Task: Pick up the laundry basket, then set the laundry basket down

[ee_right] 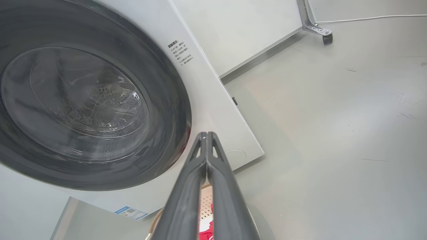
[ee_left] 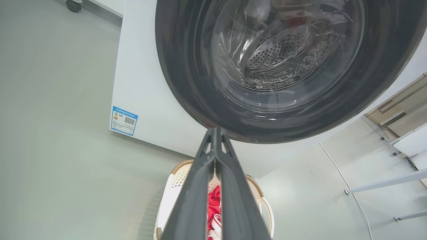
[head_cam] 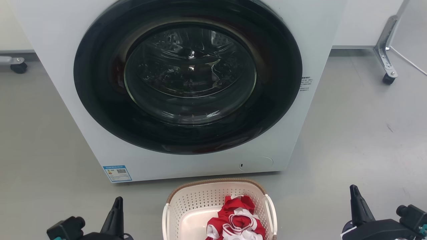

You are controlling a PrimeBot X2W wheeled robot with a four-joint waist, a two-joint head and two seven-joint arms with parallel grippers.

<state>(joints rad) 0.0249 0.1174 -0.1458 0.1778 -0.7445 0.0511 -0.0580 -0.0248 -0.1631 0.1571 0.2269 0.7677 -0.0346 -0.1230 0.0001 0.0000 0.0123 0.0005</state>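
Laundry basket (head_cam: 193, 203) on the floor (head_cam: 350, 133), before the washing machine (head_cam: 83, 126).
Left hand (head_cam: 117, 203), fingers pressed together and empty, before the machine's left corner; a red-and-white garment (head_cam: 238, 216) lies in the basket; right hand (head_cam: 353, 192), equally closed, beyond its right corner.

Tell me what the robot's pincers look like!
The left pincer and right pincer look alike. Each has two long, dark grey fingers that narrow to a point, like a bird's beak, with little slot-shaped holes near the tips. Behind them sit chunky black blocks with round knobs and a tiny teal bit.
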